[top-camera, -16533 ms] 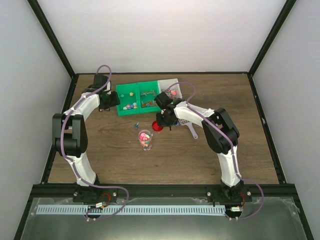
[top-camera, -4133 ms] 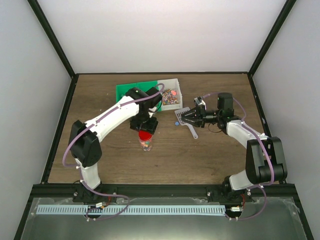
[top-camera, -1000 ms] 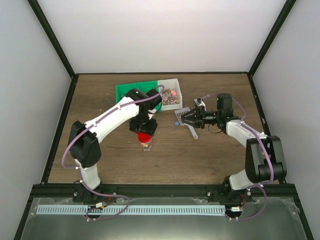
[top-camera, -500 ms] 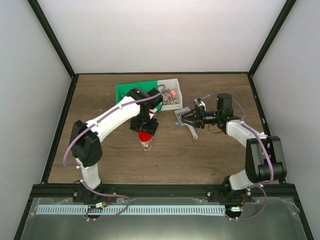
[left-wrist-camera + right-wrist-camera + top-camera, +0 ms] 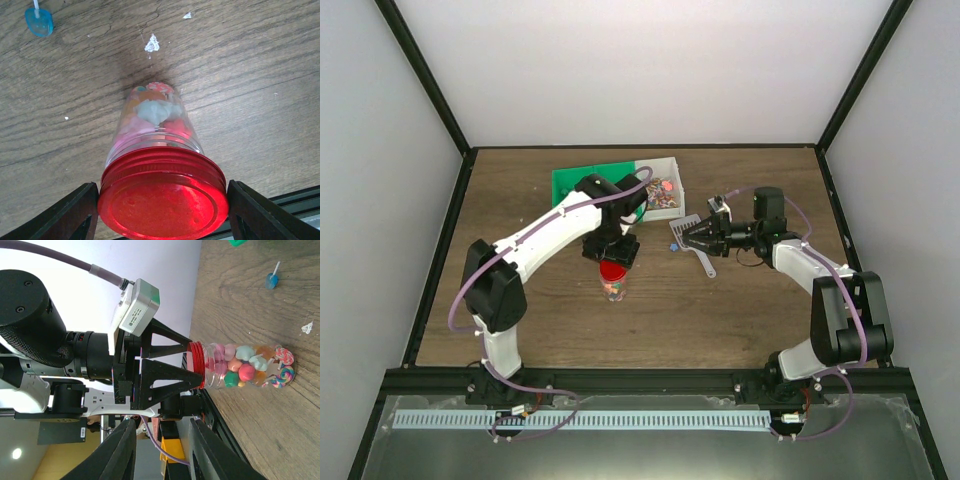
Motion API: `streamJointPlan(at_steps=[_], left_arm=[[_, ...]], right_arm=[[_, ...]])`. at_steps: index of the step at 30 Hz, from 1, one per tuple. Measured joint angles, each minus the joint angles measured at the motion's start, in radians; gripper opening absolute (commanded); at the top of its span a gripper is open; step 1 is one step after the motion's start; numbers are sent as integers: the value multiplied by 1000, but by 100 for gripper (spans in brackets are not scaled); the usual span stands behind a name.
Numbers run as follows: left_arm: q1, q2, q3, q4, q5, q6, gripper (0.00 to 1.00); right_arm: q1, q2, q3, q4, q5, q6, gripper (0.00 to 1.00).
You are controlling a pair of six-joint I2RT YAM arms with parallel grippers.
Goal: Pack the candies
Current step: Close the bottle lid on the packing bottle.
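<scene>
While the left claw [image 5: 162, 186] hangs over the jar [image 5: 150, 130], its two fingers [image 5: 75, 210] lie against both sides of the red lid [image 5: 162, 200]. No gap can be seen, so the claw has hold of the lid. The lid sits on top of the clear jar, which stands upright on the wooden table [image 5: 260, 75]. The candies [image 5: 152, 110] fill the jar nearly to its neck, in pink, orange, pale green and white. More of them lie in the white tray [image 5: 673, 161] at the far side. The right claw [image 5: 688, 238] is partly open with nothing between its fingers. It is high above the grey scoop [image 5: 708, 265], to the right of the jar, and it does not touch the scoop.
</scene>
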Motion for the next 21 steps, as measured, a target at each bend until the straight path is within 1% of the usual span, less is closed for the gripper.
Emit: streamJointPlan(at_steps=[21], left_arm=[[0, -3, -19, 1, -8, 0, 73]], right_arm=[[0, 0, 0, -5, 0, -3, 31]])
